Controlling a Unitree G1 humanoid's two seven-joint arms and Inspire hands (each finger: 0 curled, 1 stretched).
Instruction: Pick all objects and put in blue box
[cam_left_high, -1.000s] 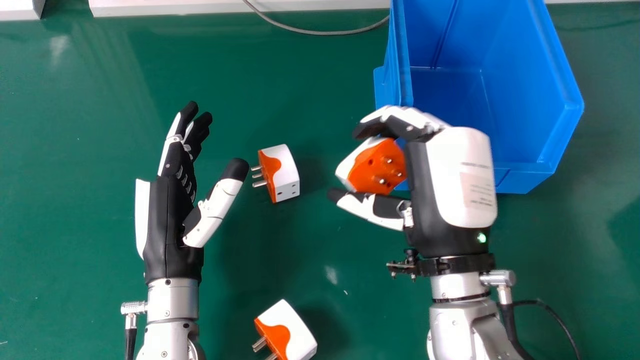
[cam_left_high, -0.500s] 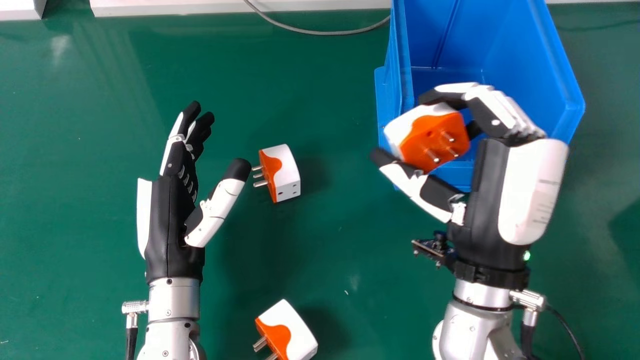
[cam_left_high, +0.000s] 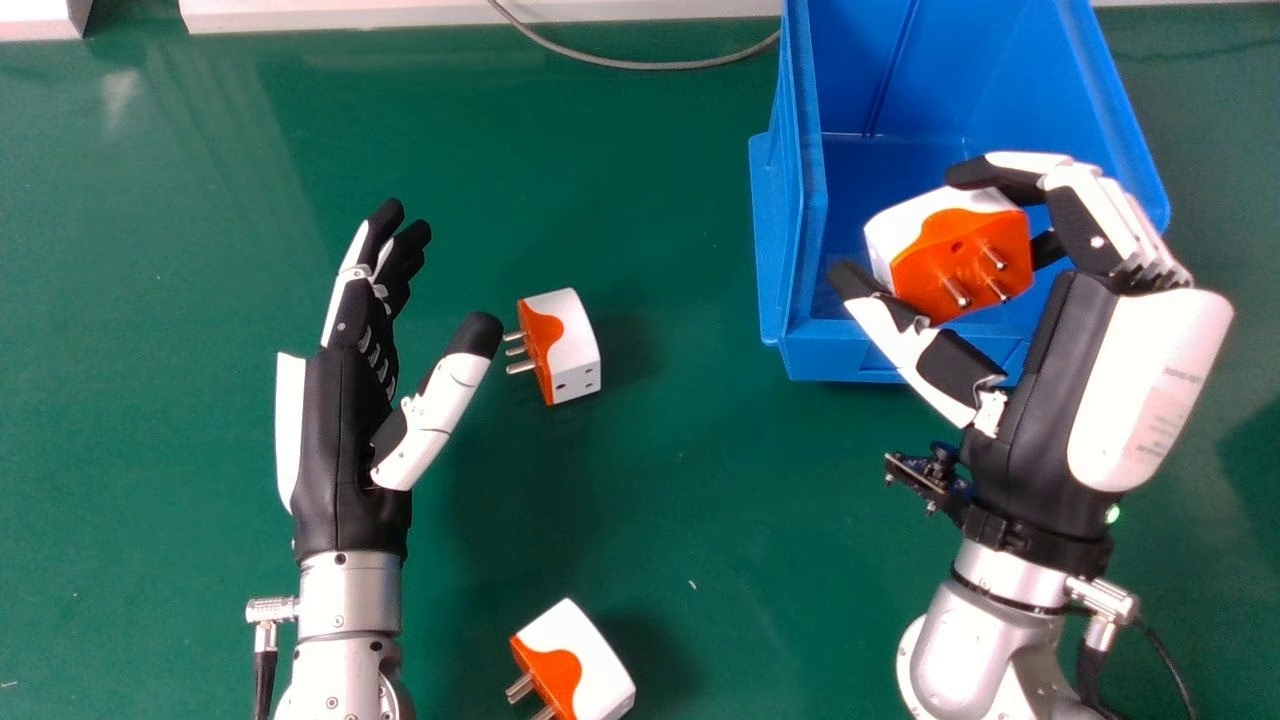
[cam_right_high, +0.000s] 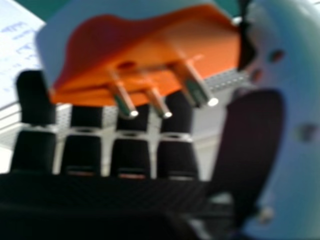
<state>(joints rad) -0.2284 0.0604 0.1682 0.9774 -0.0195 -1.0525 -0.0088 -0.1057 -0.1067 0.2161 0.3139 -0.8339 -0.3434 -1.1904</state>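
Near, a white-and-orange adapter (cam_left_high: 590, 655) is being borne by the table (cam_left_high: 150, 450); left, the left hand (cam_left_high: 345, 430) is being held open; beyond, a second adapter (cam_left_high: 575, 345) is being borne — pins leftward. Far right, over the blue box (cam_left_high: 808, 180), a third adapter (cam_left_high: 930, 235) — orange-faced, metal-pinned — is being gripped by the right hand's (cam_left_high: 1035, 400) curled fingers and thumb.

Silver forearms (cam_left_high: 350, 590), small screws (cam_left_high: 338, 621), black cables (cam_left_high: 263, 685). Right hand (cam_left_high: 1045, 400) black, white shell (cam_left_high: 1150, 390), green light (cam_left_high: 1112, 514).

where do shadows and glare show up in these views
Head view: soft dark shadows on the green table, to the right of the middle plug adapter and the lower plug adapter, plus a pale glare patch near the table's upper left; right hand view: bright glints on the metal prong tips of the held plug adapter.
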